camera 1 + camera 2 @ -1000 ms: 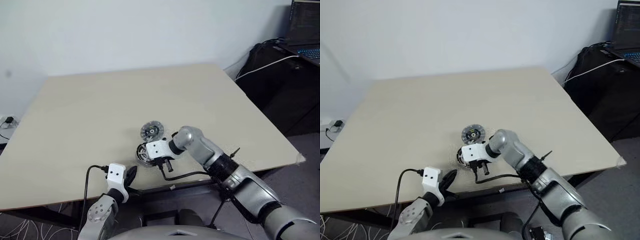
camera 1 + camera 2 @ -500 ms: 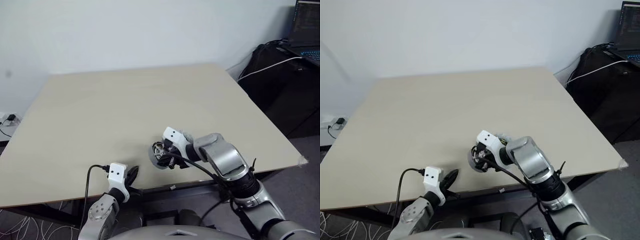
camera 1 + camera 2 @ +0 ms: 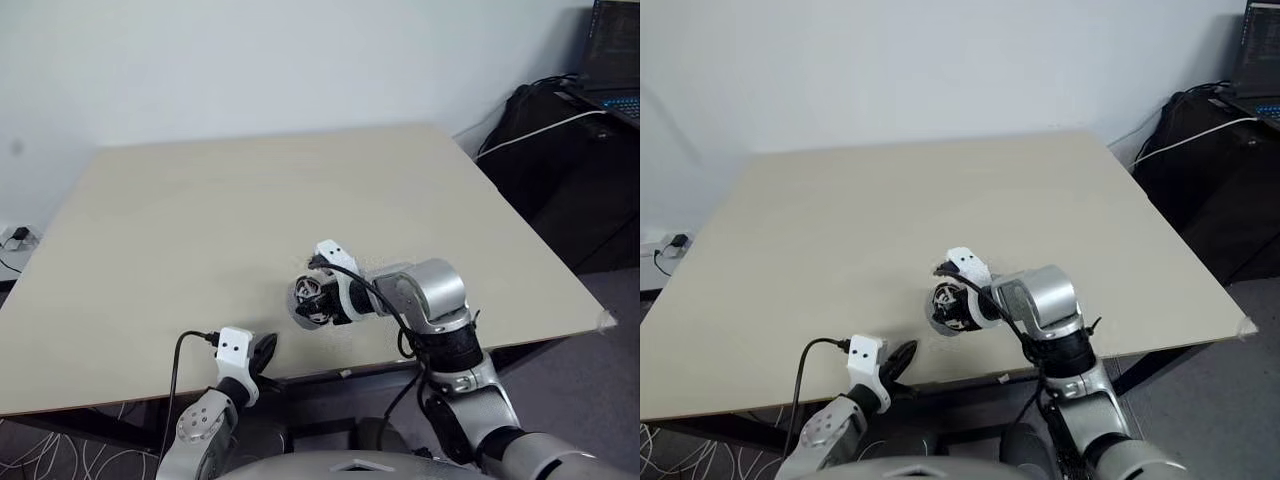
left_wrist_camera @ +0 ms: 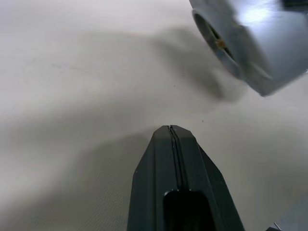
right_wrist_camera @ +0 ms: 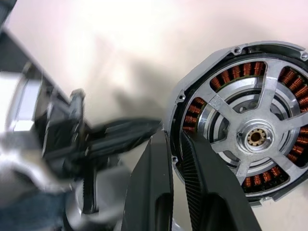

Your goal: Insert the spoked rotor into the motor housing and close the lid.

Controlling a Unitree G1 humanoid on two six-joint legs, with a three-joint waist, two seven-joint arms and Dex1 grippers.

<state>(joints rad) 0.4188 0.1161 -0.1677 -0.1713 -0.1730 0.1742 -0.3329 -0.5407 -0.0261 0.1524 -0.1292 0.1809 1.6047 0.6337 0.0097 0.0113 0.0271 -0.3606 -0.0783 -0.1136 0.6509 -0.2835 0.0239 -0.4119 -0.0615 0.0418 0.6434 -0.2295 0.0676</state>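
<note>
Left eye view – right claw (image 3: 312, 300): hanging just above the near middle of the worktop (image 3: 200, 200), its fingers clamped on the rim of the motor housing with the spoked rotor (image 3: 307, 303) in it, which is riding clear of the surface with its face turned toward the robot's left.
Left eye view – left claw (image 3: 262, 350): resting by the near edge of the worktop, fingers pressed together, carrying nothing.
Left eye view – other parts: the lid is hiding behind the raised arm; I cannot place it.

Right eye view – risk: same layout; the housing, with the rotor (image 3: 946, 305) in it, is tilting on edge, held by the rim alone. Judging from that, a slip or a swing in the pinch could be dropping it onto the worktop.

Left wrist view – left claw: two black fingers (image 4: 175, 168) lying flat against each other over bare worktop; a blurred silver body is looming overhead, not identifiable.

Right wrist view – housing and rotor look: copper-brown windings (image 5: 243, 70) ringing a silver spoked plate with a small brass-toothed bore at centre; grey outer ring carrying small screws.
Right wrist view – grip: ribbed pads (image 5: 192, 173) biting the outer ring at a single spot; off-centre hold, so setting it down skewed looks the likelier fault.
</note>
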